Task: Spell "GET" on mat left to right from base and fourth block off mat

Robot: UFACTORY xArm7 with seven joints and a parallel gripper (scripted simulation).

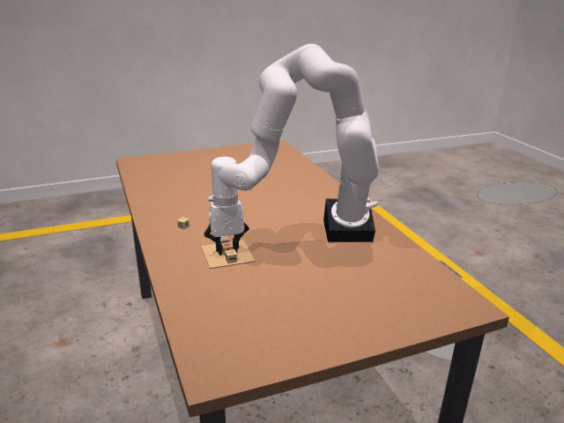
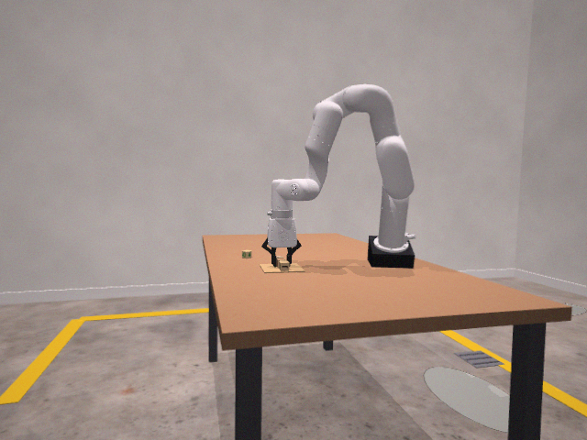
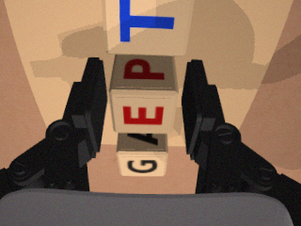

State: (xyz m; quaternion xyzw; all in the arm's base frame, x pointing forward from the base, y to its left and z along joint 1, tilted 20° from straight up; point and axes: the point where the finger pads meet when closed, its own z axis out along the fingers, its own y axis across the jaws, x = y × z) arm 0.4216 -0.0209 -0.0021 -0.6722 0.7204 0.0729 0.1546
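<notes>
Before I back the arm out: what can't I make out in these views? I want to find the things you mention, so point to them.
- Fourth block's [image 1: 182, 223] [image 2: 246, 254] letters: top and exterior, too small to read.
- T block's [image 1: 224, 238] [image 2: 278, 258] [image 3: 150, 33] far end: cut off by the wrist view's upper edge.
- Part of the side-face A: wrist, hidden behind the E block [image 1: 226, 246] [image 3: 146, 113].

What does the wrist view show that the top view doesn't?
Wrist only: the readable top letters on the G block, E block and T block, plus gaps between the E block and both fingers of the tool.

Top only: the fourth block lying off the mat, and the robot's black pedestal.

Both: the mat, the row of three blocks and the tool straddling its middle one.
</notes>
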